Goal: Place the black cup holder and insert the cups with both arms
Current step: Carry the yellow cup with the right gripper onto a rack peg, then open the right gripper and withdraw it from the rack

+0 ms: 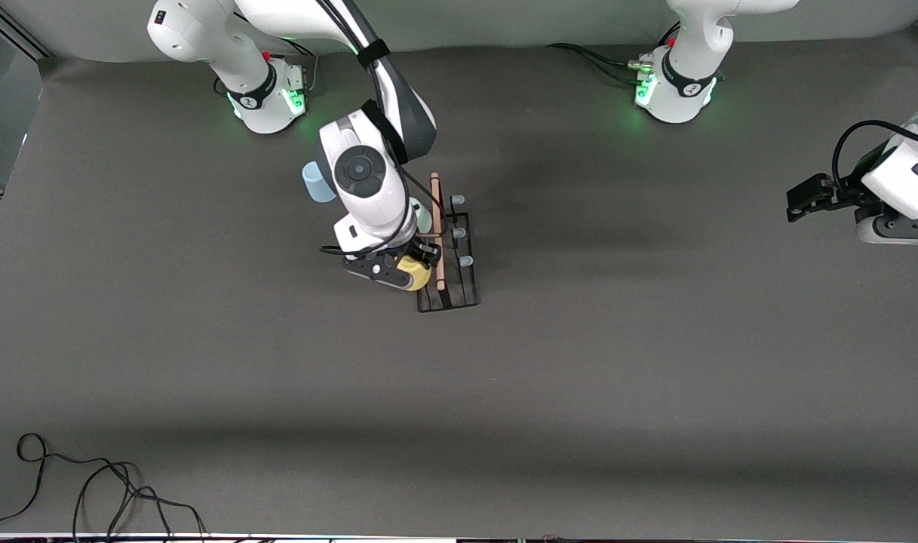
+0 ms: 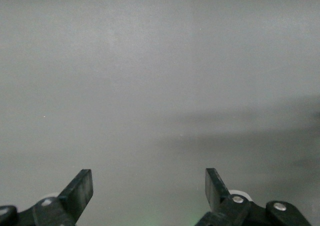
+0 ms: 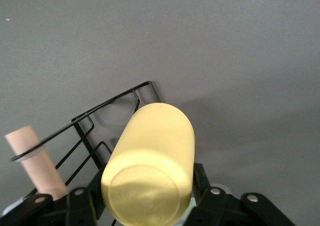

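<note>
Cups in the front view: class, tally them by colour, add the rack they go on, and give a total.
Light blue cup: 1
Pale green cup: 1
Yellow cup: 1
Black cup holder: 1
Total: 4

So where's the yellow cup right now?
In the front view, the yellow cup sits between the fingers of the right end effector, at the black cup holder, beside its wooden handle on the side toward the right arm's end of the table.
</note>
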Motion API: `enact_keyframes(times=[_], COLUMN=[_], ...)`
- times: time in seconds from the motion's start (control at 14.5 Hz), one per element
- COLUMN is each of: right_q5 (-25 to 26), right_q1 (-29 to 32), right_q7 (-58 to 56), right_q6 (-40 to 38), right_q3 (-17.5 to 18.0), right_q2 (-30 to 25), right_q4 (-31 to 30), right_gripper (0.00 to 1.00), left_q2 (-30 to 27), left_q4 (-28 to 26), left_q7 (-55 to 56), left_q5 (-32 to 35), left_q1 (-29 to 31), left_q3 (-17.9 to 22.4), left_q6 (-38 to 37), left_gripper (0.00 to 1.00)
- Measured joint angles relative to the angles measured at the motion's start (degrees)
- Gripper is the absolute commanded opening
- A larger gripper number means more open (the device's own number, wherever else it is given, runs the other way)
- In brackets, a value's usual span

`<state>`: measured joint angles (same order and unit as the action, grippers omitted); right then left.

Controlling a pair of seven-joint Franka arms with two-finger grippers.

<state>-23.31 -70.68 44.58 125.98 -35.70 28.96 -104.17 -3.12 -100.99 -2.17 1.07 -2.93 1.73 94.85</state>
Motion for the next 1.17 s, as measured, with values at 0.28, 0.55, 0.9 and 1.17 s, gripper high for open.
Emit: enact_keyframes(times=[0.28,0.55,0.9,1.17], right_q5=[0.0,0.2,0.6,0.8], right_q1=[0.0,0.2,0.7,0.8], right_q7=[0.0,-4.2,-23.7,-40.9], right_q6=[0.1,-3.9,-25.7,-35.6], right_q3=[-0.5,-4.6,-19.1,-32.5], right_q2=[0.3,-1.4,-5.3,-5.7], right_q4=[0.6,2.5,9.9,14.2], right_gripper=[1.00,1.00,1.00,1.00], left_q2=[0.0,0.0,0.0,0.0], left_q4=[0.0,0.0,0.0,0.0], left_q7=[0.0,0.2,1.0,2.1], left_q5=[0.0,0.0,0.0,0.0], left_q1=[0.0,0.0,0.0,-0.1], left_q3=[0.0,0.0,-0.4,-1.2], left_q6=[0.0,0.0,0.0,0.0], left_gripper=[1.00,1.00,1.00,1.00])
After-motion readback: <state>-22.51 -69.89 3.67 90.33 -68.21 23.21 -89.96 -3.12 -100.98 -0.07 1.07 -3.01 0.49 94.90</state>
